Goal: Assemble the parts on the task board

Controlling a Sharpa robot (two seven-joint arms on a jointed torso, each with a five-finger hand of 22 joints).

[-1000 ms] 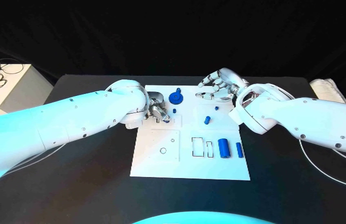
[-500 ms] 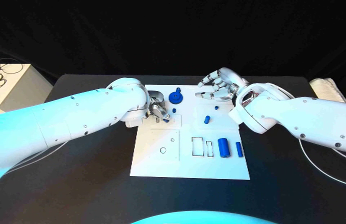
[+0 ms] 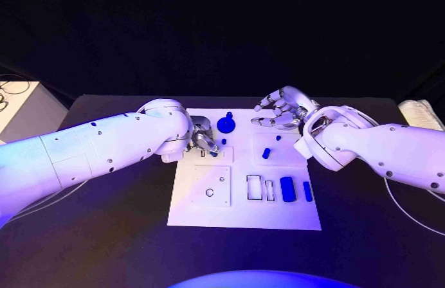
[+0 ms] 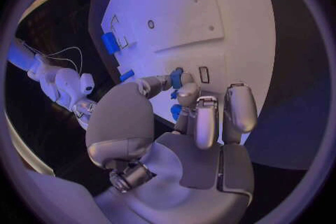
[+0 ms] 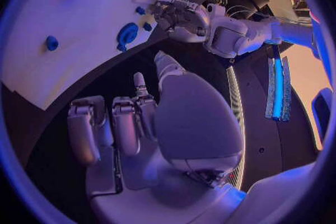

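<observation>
A small blue part (image 4: pixel 176 78) is pinched in the left hand (image 3: pixel 204 140) over the task board's (image 3: pixel 245 217) far-left slots, seemingly for insertion, while the right hand (image 3: pixel 281 108) is kept empty, fingers loosely curled, over the board's far-right part.

Left hand (image 3: pixel 206 140): over the far-left part of the task board (image 3: pixel 243 218); its fingertips (image 3: pixel 212 149) stayed almost still above the board's surface.
Small blue part (image 3: pixel 215 152): still at those fingertips, pinched between the thumb and a finger, just near of the blue peg (image 3: pixel 222 142) standing on the board.
</observation>
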